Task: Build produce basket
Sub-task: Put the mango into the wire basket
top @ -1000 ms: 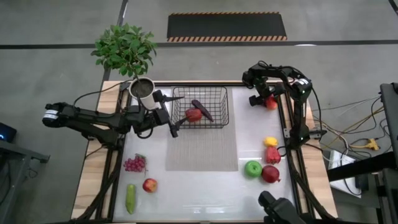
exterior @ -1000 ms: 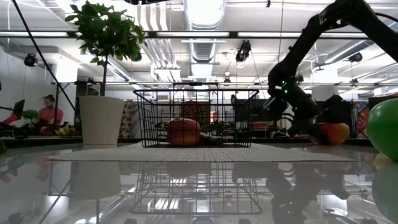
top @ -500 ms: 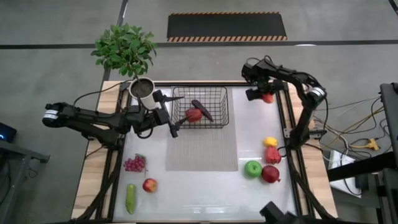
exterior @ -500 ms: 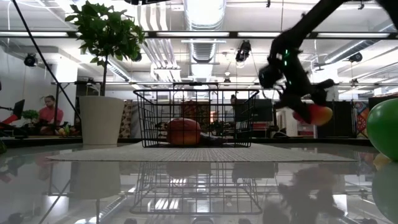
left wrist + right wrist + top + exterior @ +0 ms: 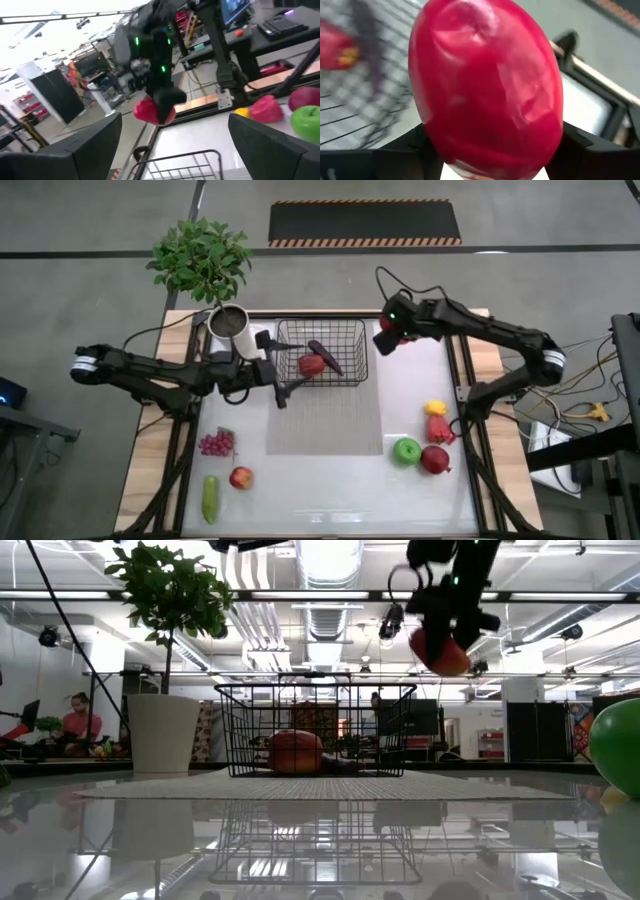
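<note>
The black wire basket stands on a grey mat and holds a red-orange fruit and a dark eggplant. My right gripper hangs high over the table, just right of the basket's far right corner, shut on a red mango. The mango fills the right wrist view and also shows in the left wrist view. My left gripper lies level at the basket's left wall, open, with the basket's rim showing between its fingers. My right gripper pinches the mango's lower sides between its two fingers, which show on either side of it. The fingers slant downward. The mango hangs lifted clear, well above the table and above the height of the basket's rim.
A white pot with a green plant stands left of the basket. Grapes, a cucumber and a red apple lie near left. A yellow pepper, a red pepper, a green apple and a red apple lie near right.
My right gripper has risen from the table's far right corner with the mango and swung toward the basket, turning as it went. The mango has gone from table height to well above the basket's rim. The left arm has moved slightly.
</note>
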